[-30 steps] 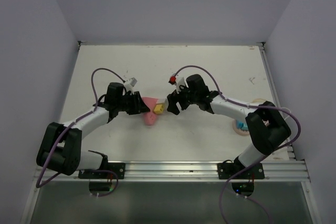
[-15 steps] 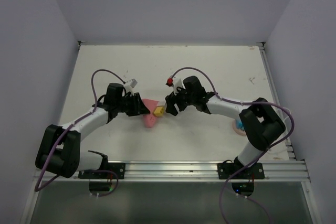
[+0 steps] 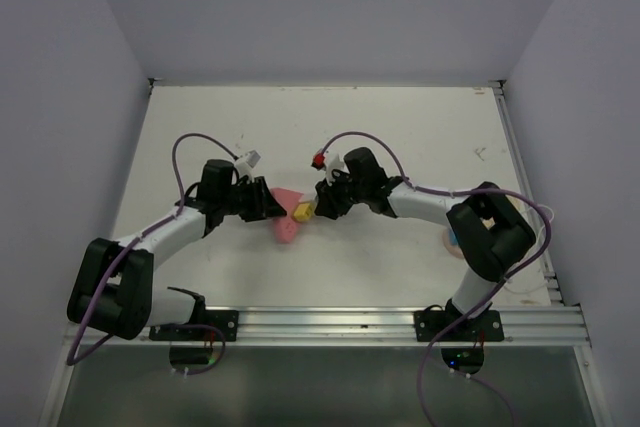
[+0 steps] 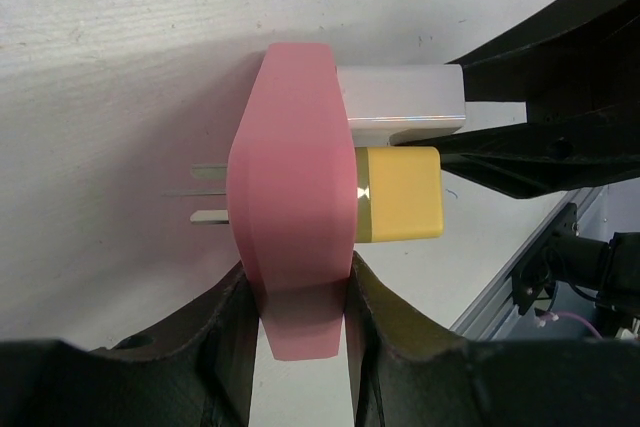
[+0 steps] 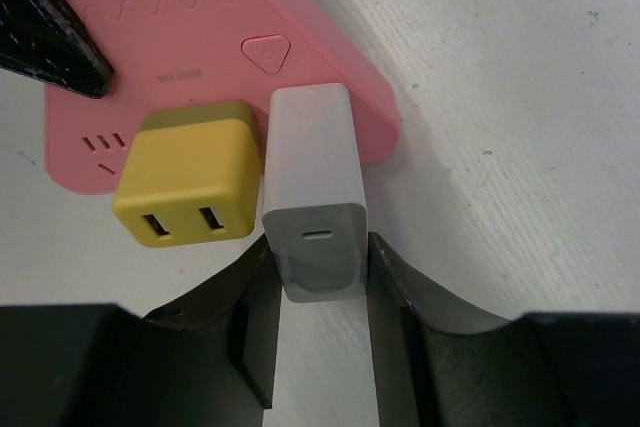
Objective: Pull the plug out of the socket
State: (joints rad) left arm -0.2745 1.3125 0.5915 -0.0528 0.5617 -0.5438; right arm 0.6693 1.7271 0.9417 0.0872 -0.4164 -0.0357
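The left jaws are clamped on one end of the pink socket, out over the worktop. A yellow plug and a white plug sit side by side in its face, pointing towards the right jaws. The right jaws are closed on the white plug's two sides, and it is still seated in the socket.

Two white-and-black arms with purple cables.
Left arm and right arm: white links, black joints, black base plates. Purple cable on each, white connector left, red connector right, matte black fingers.
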